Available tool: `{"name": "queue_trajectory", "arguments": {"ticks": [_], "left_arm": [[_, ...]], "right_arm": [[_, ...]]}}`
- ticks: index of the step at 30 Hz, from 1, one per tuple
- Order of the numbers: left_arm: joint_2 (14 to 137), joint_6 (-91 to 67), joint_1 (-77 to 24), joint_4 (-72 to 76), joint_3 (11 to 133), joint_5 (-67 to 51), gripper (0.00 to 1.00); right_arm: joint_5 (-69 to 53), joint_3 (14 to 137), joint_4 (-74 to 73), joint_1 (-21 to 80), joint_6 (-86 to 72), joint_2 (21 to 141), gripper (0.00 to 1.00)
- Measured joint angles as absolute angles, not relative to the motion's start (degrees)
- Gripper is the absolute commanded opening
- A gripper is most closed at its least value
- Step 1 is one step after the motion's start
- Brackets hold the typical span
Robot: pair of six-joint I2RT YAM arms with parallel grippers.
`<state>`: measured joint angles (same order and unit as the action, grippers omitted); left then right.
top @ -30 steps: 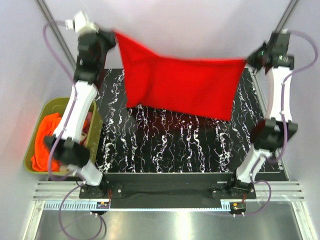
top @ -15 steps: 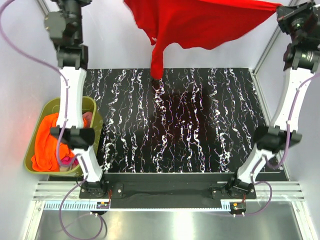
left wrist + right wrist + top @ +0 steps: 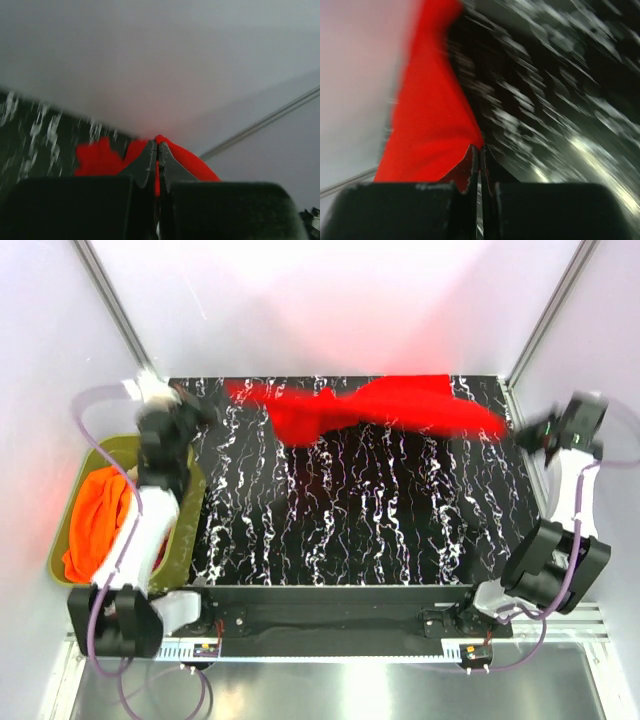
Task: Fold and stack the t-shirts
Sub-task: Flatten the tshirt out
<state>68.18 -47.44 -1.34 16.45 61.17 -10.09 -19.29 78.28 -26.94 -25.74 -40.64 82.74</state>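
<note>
Two pinched-shut grippers, the left gripper [image 3: 157, 147] and the right gripper [image 3: 479, 150], each clamp the bright red cloth t-shirt [image 3: 385, 405], which (raised high a moment ago) now stretches low over the far end of the black white-veined table [image 3: 350, 525].

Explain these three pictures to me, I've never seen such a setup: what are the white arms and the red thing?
These are two white robot arms bolted to a black marbled table. One picture looks down from above; the other two come from cameras on the wrists. The left gripper and right gripper are each shut on a bright red cloth t-shirt, stretched between them over the table's far side. Beside the left arm, an olive-green plastic tub holds an orange cloth shirt.
</note>
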Motion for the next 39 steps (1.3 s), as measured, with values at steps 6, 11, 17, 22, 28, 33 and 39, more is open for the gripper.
{"name": "queue_trajectory", "arguments": {"ticks": [6,11,17,22,28,33,39], "left_arm": [[49.9,-49.8,-4.0,-2.2,32.7,-14.1,0.00],[36.8,-52.1,-9.9,-16.3,31.6,-10.7,0.00],[24.3,-61.1,-10.2,-35.5,29.4,-3.9,0.00],[14.2,-66.9,-10.2,-41.7,20.8,-4.8,0.00],[19.7,-63.4,-10.2,-40.4,22.2,-5.7,0.00],[30.1,-59.3,-12.1,-35.6,26.7,-5.8,0.00],[38.7,-55.7,-16.5,-30.2,31.4,-4.1,0.00]], "right_arm": [[-12.8,62.3,-45.4,-34.2,-34.0,82.4,0.00],[-9.5,62.3,-50.0,-34.5,-30.6,80.6,0.00],[-8.1,62.6,-55.3,-34.5,-27.5,85.3,0.00],[-6.7,61.6,-56.7,-34.5,-25.7,86.1,0.00],[-5.8,60.2,-56.7,-34.5,-24.5,86.0,0.00],[-7.3,59.0,-55.7,-34.4,-24.2,85.8,0.00],[-9.0,57.6,-55.1,-29.9,-24.1,82.6,0.00]]}}
